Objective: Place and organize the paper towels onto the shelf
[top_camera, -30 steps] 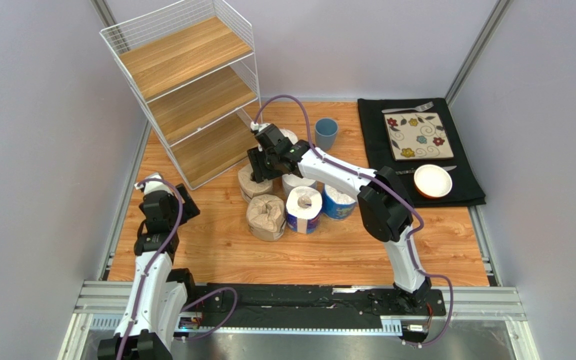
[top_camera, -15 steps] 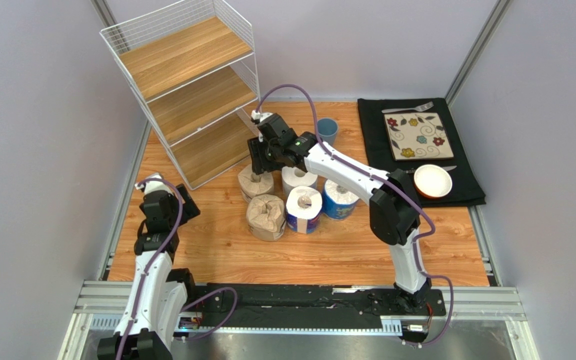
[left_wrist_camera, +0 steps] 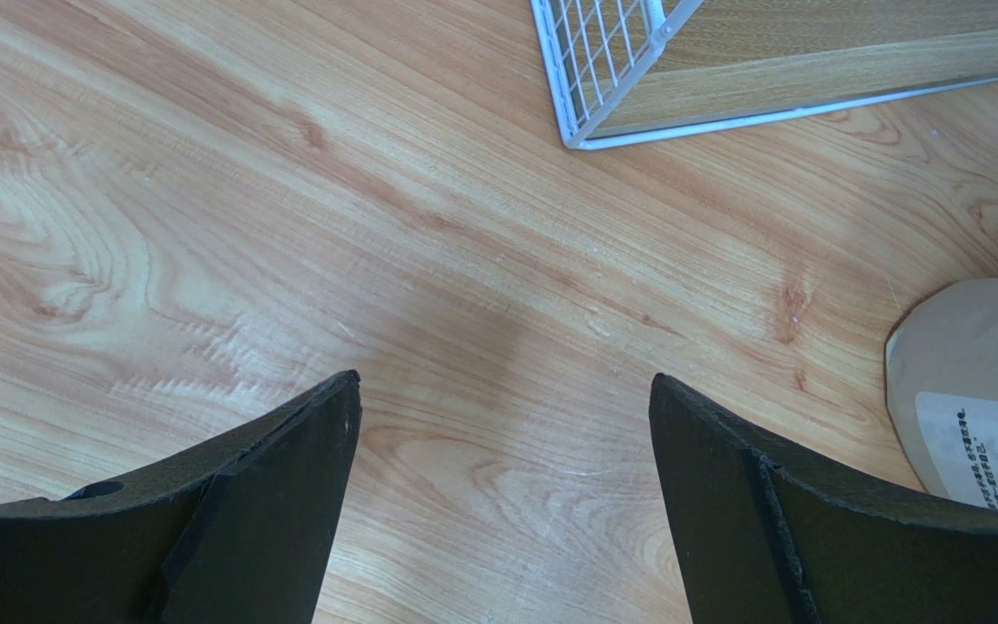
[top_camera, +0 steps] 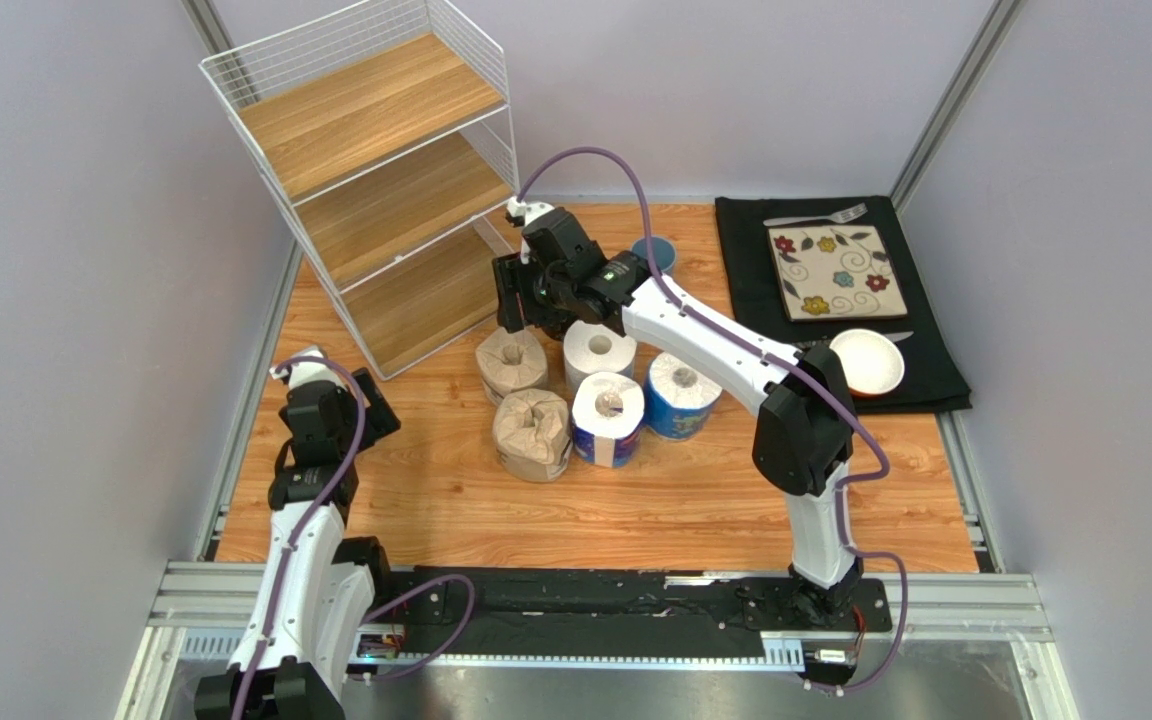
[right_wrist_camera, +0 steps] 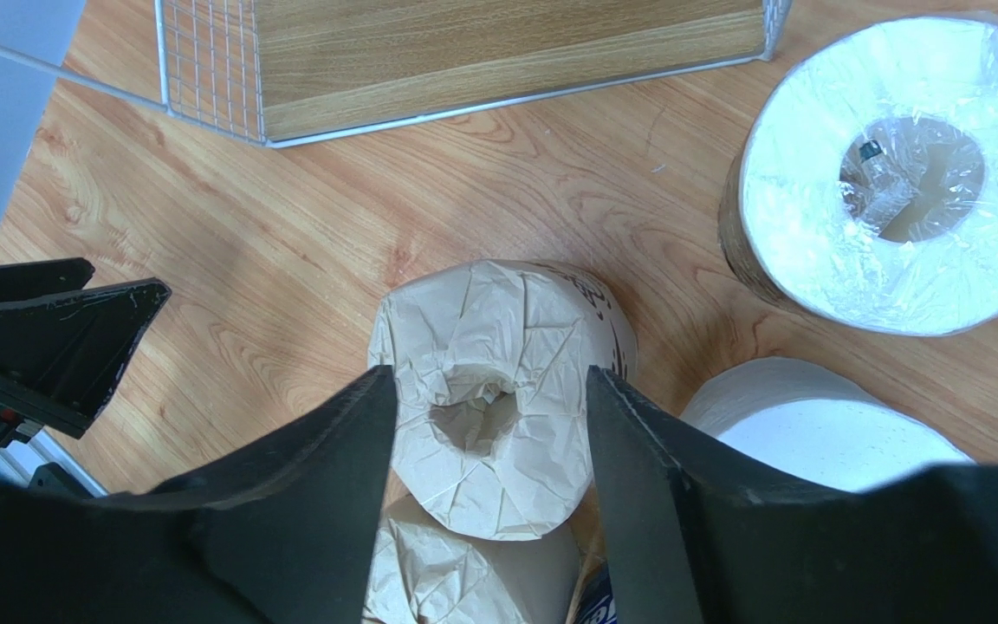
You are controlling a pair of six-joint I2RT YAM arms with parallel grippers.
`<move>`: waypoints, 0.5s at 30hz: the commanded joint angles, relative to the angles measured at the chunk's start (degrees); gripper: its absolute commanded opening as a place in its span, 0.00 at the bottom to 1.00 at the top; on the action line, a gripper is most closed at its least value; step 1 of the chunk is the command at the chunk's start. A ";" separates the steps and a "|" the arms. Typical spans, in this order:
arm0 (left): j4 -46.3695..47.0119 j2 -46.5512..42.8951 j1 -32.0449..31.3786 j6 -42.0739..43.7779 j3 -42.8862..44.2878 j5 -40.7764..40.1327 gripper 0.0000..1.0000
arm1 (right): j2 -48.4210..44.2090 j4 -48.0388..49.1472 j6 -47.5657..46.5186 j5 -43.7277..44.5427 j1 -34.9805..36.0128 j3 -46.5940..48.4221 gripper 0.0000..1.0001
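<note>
Where the wood-grain table point(top_camera: 432, 495) meets grey walls point(top_camera: 71, 300), we note the shelf point(top_camera: 372, 113) at the far-left corner. Paper towels point(top_camera: 608, 405) stand clustered mid-table, just beside it. Right gripper point(right_wrist_camera: 487, 384), jaws spread, sits above a brown roll point(right_wrist_camera: 517, 312); left gripper point(left_wrist_camera: 504, 390) is spread over wood.

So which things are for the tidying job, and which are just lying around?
For the job: wire shelf; far brown roll; near brown roll; plain white roll; left blue-wrapped roll; right blue-wrapped roll; dark-wrapped roll.
Just lying about: blue cup; flowered plate; white bowl; fork; black mat.
</note>
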 commanded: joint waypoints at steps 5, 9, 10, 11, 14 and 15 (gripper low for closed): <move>0.35 -0.05 0.34 -0.61 -0.15 0.42 0.90 | -0.68 -0.85 -3.18 -0.87 -0.23 -0.41 0.72; 0.35 0.04 0.43 -0.70 -0.15 0.50 0.90 | 0.37 -0.68 -4.14 -1.66 -0.14 -1.29 0.73; 0.26 0.04 0.43 -0.61 -0.06 0.42 0.90 | 0.64 -0.50 -4.23 -2.01 -0.14 -1.46 0.73; 0.26 -0.05 0.34 -0.61 -0.15 0.42 0.90 | 0.90 -0.15 -4.32 -2.28 -0.23 -1.81 0.73; 0.26 -0.05 0.43 -0.61 -0.15 0.42 0.90 | 1.69 0.20 -4.67 -3.33 -0.23 -2.08 0.71; 0.26 -0.05 0.43 -0.61 -0.06 0.33 0.90 | 1.87 0.20 -4.76 -3.42 -0.23 -2.08 0.71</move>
